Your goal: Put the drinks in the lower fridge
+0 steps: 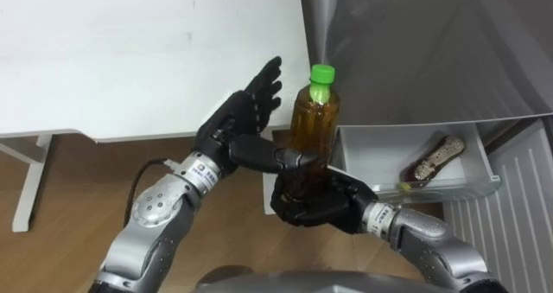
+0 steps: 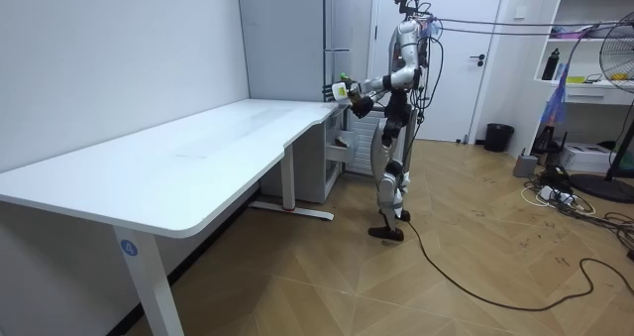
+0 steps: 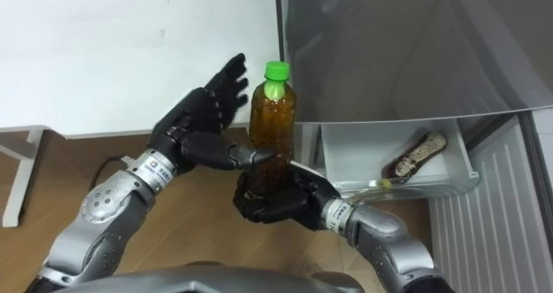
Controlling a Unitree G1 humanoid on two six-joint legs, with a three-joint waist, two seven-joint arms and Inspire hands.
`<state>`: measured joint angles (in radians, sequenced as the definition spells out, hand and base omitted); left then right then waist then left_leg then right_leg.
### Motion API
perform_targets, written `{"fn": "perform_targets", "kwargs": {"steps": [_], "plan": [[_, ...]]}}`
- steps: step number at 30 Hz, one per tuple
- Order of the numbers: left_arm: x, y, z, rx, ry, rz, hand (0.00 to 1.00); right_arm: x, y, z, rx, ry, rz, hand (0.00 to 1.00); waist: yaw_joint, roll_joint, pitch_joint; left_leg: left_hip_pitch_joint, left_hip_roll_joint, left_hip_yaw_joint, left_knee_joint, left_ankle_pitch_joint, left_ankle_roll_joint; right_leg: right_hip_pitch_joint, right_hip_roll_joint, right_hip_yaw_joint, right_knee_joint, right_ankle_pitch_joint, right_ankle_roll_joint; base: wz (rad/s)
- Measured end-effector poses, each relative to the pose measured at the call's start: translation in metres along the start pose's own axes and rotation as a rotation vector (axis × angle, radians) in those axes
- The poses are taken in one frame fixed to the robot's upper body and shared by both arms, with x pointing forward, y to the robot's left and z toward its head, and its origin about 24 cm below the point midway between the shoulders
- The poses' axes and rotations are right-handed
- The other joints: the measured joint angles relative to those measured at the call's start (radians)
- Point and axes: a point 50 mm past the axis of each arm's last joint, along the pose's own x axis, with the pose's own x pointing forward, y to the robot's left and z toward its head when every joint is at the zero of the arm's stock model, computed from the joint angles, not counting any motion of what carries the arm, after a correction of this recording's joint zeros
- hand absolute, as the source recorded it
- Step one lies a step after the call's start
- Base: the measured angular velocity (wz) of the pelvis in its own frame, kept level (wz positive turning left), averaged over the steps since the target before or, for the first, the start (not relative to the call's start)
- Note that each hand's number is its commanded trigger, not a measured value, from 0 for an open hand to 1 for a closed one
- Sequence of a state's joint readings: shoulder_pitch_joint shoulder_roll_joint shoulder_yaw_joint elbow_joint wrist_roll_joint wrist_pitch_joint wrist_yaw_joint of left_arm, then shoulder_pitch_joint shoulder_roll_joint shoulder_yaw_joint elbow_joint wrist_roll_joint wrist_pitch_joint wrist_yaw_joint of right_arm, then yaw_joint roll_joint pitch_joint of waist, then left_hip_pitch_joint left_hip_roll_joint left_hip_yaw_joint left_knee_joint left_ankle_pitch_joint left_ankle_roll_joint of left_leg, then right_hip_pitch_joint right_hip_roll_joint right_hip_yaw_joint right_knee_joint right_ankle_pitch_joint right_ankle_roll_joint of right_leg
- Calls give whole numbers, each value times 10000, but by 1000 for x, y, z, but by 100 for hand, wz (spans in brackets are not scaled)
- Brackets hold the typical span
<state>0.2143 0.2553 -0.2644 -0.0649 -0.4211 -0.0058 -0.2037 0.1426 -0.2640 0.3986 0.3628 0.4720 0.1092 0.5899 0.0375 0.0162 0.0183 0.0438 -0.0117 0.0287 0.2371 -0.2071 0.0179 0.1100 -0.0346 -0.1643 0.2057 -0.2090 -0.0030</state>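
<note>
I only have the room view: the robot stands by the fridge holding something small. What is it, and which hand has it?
Observer: A bottle of amber drink, green cap, upright; the right hand is curled round its lower part.
Operator: And the left hand?
Observer: The left hand is open beside it, fingers straight, thumb reaching the bottle's side.
Operator: Anything in the drawer?
Observer: The pulled-out drawer holds one brown bottle, lying flat.
</note>
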Motion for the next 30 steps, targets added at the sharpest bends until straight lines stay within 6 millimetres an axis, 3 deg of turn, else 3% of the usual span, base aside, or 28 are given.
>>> {"fn": "perform_targets", "kwargs": {"steps": [6, 10, 11, 13, 16, 21, 24, 28, 30], "plan": [[-15, 48, 43, 488, -2059, 3137, 0, -26, -17, -3, 343, -633, -1191, 100, 181, 50, 2, 223, -8, -57, -14, -1, 1, 283, -16, -128, -60, 0, 0, 2], [-48, 84, 82, 814, -4166, 6307, 0, -51, -25, -22, 867, -669, -2322, 100, 750, 187, 4, 565, 68, -4, -172, -24, -30, 516, 7, -149, -178, 7, -10, -12], [-60, 94, 87, 898, -4509, 7273, 0, -55, -25, -27, 925, -541, -2522, 100, 845, 290, -56, 588, 67, -4, -215, -30, -32, 558, 7, -157, -179, 6, -8, -4], [-75, 108, 90, 843, -4820, 8664, 0, -59, -25, -31, 984, -442, -2676, 100, 975, 415, -47, 726, 34, 0, -326, -27, -32, 645, 6, -158, -202, 5, -7, 0], [-95, 121, 81, 485, -4612, 10347, 0, -62, -24, -36, 1054, -281, -2759, 100, 1229, 507, -93, 873, -10, -9, -319, -24, -33, 779, 13, -151, -335, 0, -5, 0], [-119, 141, 50, -599, -3656, 12744, 0, -65, -23, -42, 1307, -203, -3281, 100, 1560, 445, -134, 882, -12, 5, -314, -19, -40, 838, 4, -246, -420, -3, -8, 4], [-135, 151, 24, -1474, -2691, 14274, 0, -68, -23, -49, 1466, -2, -3842, 100, 1716, 363, -223, 901, -20, 16, -391, -19, -40, 848, 10, -230, -520, -4, -6, 0], [-153, 151, -18, -2535, -918, 15613, 0, -68, -22, -52, 2052, -83, -4296, 100, 1730, 178, -209, 927, -19, -49, -419, -25, -42, 894, 10, -307, -542, 2, -3, 1], [-156, 146, -41, -2670, 318, 15703, 0, -68, -23, -52, 2324, -147, -4568, 100, 1641, 190, -192, 1015, -18, -79, -439, -33, -36, 984, 0, -354, -540, 6, 5, 3]]}}
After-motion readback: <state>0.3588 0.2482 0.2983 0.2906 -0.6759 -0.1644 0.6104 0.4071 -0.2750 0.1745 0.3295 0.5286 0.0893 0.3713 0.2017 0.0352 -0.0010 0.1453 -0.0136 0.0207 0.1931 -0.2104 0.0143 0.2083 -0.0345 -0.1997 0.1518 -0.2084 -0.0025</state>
